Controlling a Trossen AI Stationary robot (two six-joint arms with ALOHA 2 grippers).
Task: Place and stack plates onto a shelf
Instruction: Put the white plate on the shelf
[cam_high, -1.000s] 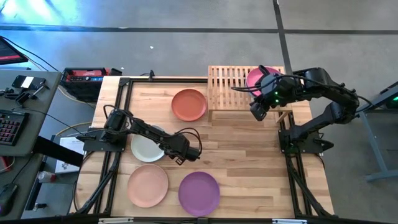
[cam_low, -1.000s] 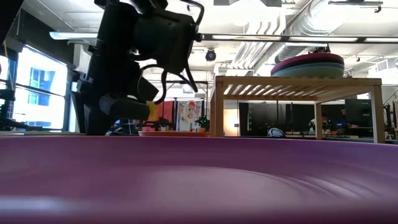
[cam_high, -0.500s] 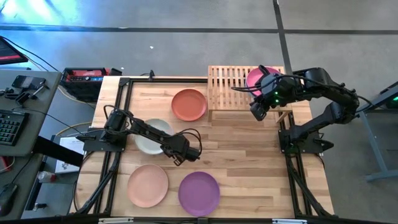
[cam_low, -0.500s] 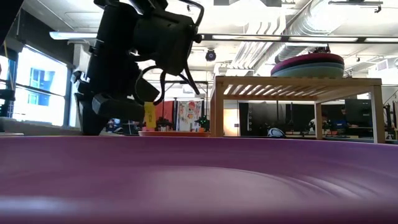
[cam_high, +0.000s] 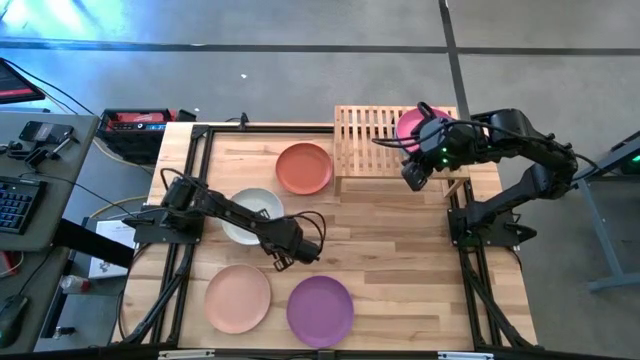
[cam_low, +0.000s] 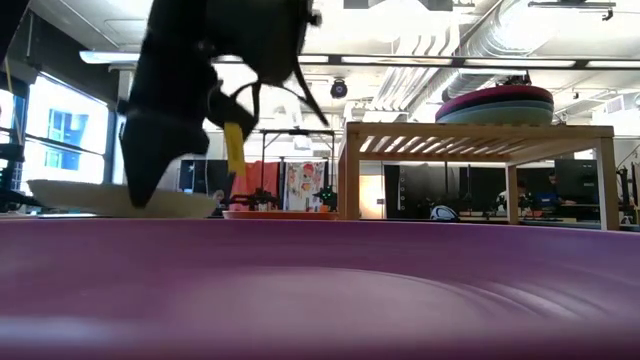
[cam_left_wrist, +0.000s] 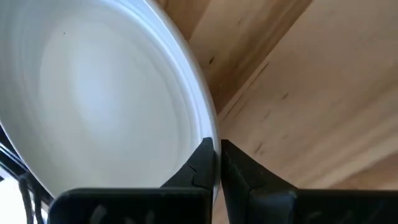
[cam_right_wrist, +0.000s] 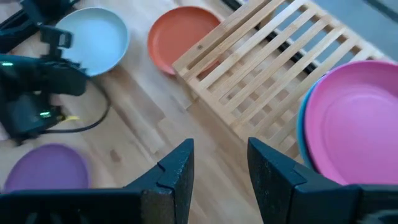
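My left gripper (cam_high: 283, 254) is shut on the pale grey-green plate (cam_high: 250, 214) at the table's middle left. In the low view that plate (cam_low: 110, 198) shows raised above the near purple plate (cam_low: 320, 290). On the table lie the orange-red plate (cam_high: 304, 168), the peach plate (cam_high: 238, 298) and the purple plate (cam_high: 320, 310). The bamboo shelf (cam_high: 370, 140) stands at the far edge and bears a stack with the magenta plate (cam_right_wrist: 357, 118) on top. My right gripper (cam_right_wrist: 221, 162) hangs open by the shelf's near edge, with nothing between its fingers. My left gripper pinches the pale plate's rim (cam_left_wrist: 213, 144) between its two fingers (cam_left_wrist: 202, 163), at the plate's near right side. One finger lies on the inner side of the rim, the other on the outer side. Whether the plate's far side rests on the table, I cannot tell.
A light blue plate's rim (cam_right_wrist: 303, 127) shows under the magenta one. The shelf's left half (cam_right_wrist: 249, 68) is bare slats. Black frame rails (cam_high: 195, 180) run along the table's left and right sides. Bare wood (cam_high: 390, 260) lies between the plates and the right arm.
My left gripper has shut on the pale plate's rim and risen a little. The plate has moved toward the far edge and now shows raised in the low view. My right arm has kept still.
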